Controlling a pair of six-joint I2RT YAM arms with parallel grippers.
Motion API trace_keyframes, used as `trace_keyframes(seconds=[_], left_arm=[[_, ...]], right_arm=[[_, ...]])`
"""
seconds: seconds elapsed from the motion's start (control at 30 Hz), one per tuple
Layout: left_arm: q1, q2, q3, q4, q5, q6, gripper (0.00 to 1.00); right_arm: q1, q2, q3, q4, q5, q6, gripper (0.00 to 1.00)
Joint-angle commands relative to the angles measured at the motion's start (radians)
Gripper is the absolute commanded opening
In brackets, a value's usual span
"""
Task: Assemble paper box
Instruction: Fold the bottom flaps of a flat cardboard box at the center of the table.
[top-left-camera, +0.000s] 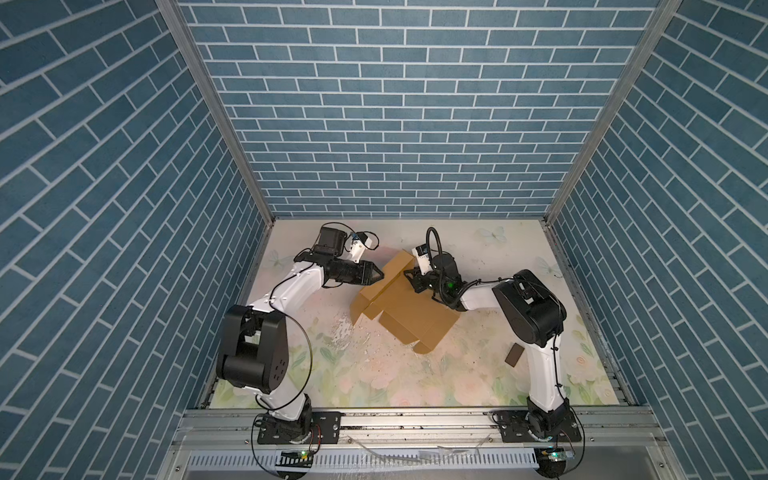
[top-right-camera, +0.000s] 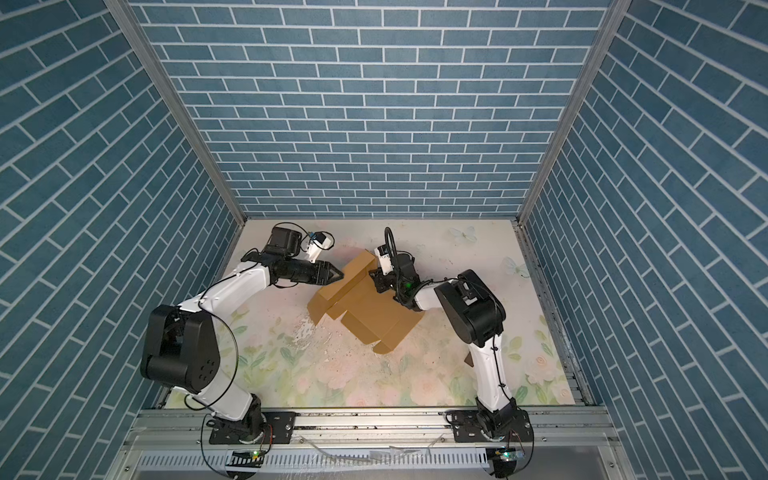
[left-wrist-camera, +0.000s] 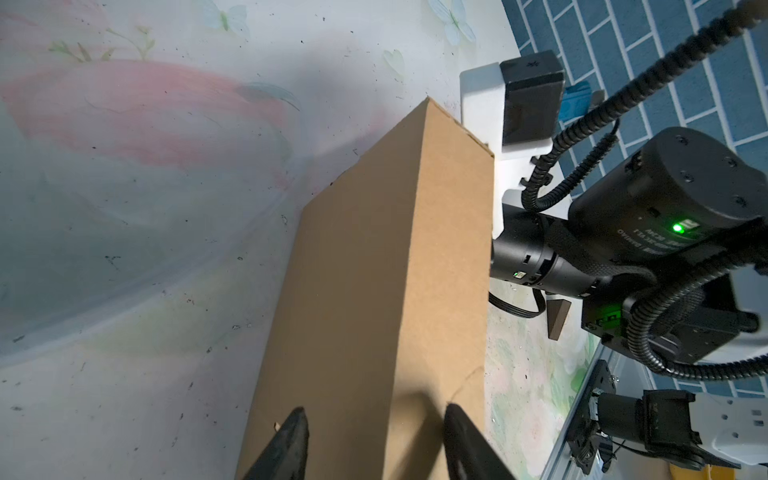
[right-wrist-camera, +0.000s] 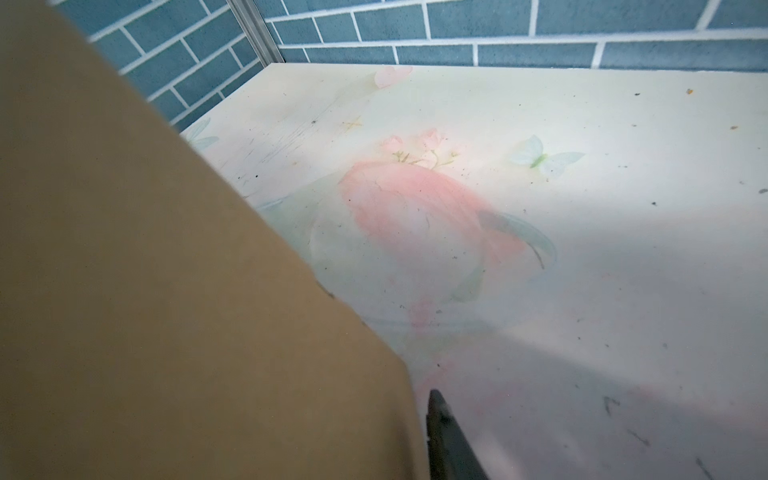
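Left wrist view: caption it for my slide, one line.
Open left claw faces a raised panel of the paper box, right arm beyond it.

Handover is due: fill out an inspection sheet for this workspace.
Surface: floral table, scuffed patch near the middle, dark specks.
Job's things: paper box, partly folded, far panel raised.
Clutter: small dark chip beside the right arm.
Grippers: left gripper open, tips at the raised panel; right gripper at that panel's other side, one finger hidden, grip unclear.
Cables: black cable loops off the left arm; corrugated hose arches over the right wrist.
Surroundings: blue brick walls, metal rail in front.
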Motion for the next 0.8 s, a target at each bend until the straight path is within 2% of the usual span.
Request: trace_keyframes(seconds=[0.0,0.1,0.23,0.47,0.77], left_arm=[[-0.004,0.005,0.011,-0.035,-0.007,-0.007,0.54],[-0.004,-0.004,0.009,-0.024,0.006,-0.006,0.55],[-0.003,-0.015,0.054,-0.058,-0.014,0.004,0.65],[0.008,-0.044,0.158,-0.144,-0.043,0.057,0.7],[0.073,-0.091,0.192,-0.181,-0.054,0.079,0.73]], right_arm=[[0.008,0.004,0.022,0.01,0.004,0.004,0.24],[0.008,-0.015,0.011,0.004,0.025,-0.014,0.22],[0.007,-0.027,0.013,-0.041,0.067,-0.017,0.2],[0.001,-0.103,-0.032,-0.098,0.206,-0.034,0.09],[-0.014,-0.179,-0.098,-0.151,0.352,-0.007,0.04]])
